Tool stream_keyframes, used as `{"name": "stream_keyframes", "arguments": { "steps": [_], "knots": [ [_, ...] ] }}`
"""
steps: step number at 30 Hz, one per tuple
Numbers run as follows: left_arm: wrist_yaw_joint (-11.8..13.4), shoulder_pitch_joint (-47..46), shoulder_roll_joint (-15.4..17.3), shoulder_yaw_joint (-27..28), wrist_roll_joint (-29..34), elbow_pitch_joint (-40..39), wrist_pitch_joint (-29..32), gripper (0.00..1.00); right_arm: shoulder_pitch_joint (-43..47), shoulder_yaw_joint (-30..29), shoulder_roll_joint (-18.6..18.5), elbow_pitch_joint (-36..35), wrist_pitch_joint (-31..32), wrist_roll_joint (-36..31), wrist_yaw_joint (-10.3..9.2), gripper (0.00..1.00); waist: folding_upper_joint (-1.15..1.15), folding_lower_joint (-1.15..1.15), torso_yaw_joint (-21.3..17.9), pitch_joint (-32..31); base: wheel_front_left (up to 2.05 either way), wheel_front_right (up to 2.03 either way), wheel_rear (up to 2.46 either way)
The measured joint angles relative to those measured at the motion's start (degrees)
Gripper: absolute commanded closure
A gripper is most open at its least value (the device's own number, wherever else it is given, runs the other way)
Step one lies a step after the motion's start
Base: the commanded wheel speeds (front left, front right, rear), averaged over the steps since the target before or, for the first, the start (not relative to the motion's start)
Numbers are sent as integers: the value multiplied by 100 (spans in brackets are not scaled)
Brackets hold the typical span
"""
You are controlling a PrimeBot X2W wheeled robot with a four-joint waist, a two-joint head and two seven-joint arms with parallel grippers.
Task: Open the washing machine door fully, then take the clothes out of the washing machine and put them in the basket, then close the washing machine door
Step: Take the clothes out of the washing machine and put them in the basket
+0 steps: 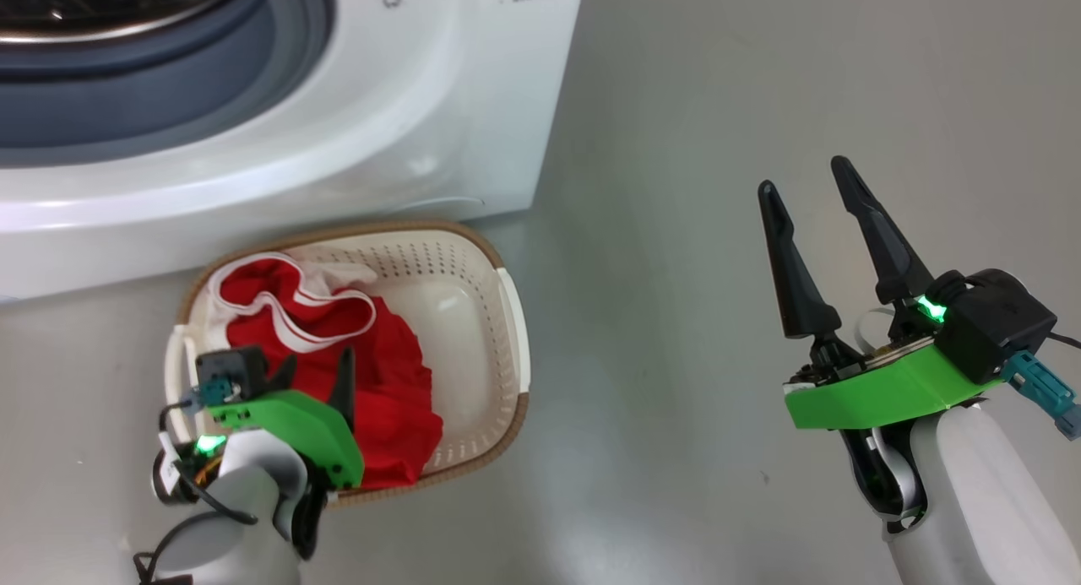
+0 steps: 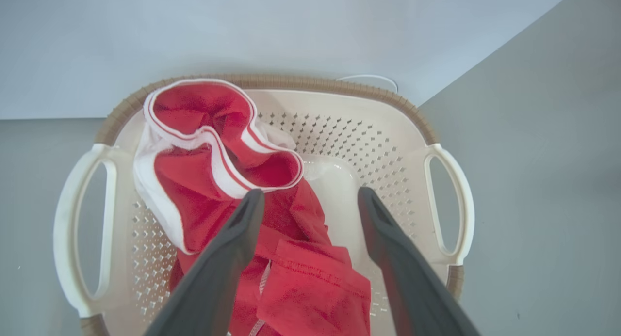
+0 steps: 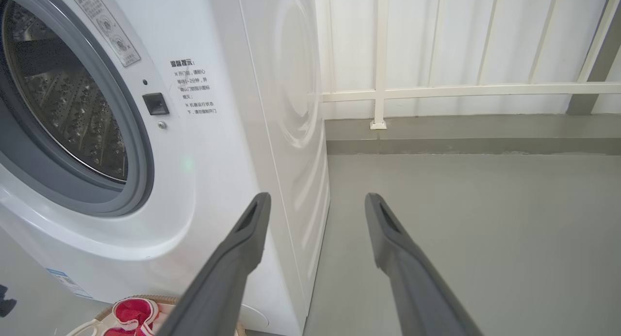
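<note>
Left end effector [image 1: 314,367] is held low over the near end of the basket [image 1: 507,315], fingers spread apart, nothing gripped. This placement is judged to suit a grasp of the cloth. The clothes [image 1: 388,374] lie inside the basket, red cloth heaped toward its left and near part, with a white trim band looped on top. The basket is set on the floor [image 1: 676,146] just in front of the washing machine [image 1: 405,104], presumably so that the carry from machine to tub is kept short. Right end effector [image 1: 804,177] is held well apart over bare floor, fingers likewise spread and empty. It is judged parked clear of the work.

Views compared: in the left wrist view the cloth is seen directly beneath the fingers, but contact cannot be told. In the right wrist view the drum [image 3: 63,103] is seen uncovered, and no red cloth is noted in the visible part. Closing the door is judged outstanding.
</note>
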Motion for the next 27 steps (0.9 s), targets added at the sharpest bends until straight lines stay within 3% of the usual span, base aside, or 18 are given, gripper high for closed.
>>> {"name": "stream_keyframes", "arguments": {
  "steps": [6,17,27],
  "knots": [
    [110,213,109,265,131,-1118,-7,0,22,-68,-4,96,0,-10,0,0,0,0,139,-286,0,0,0],
    [162,1478,85,1115,699,-3395,-7,0,246,-337,0,360,0,-302,0,0,0,0,366,-912,0,0,0],
    [242,2254,1,1563,1371,-4633,-7,0,466,-638,65,624,0,-623,0,0,0,0,427,-1448,0,0,0]
  ]
}}
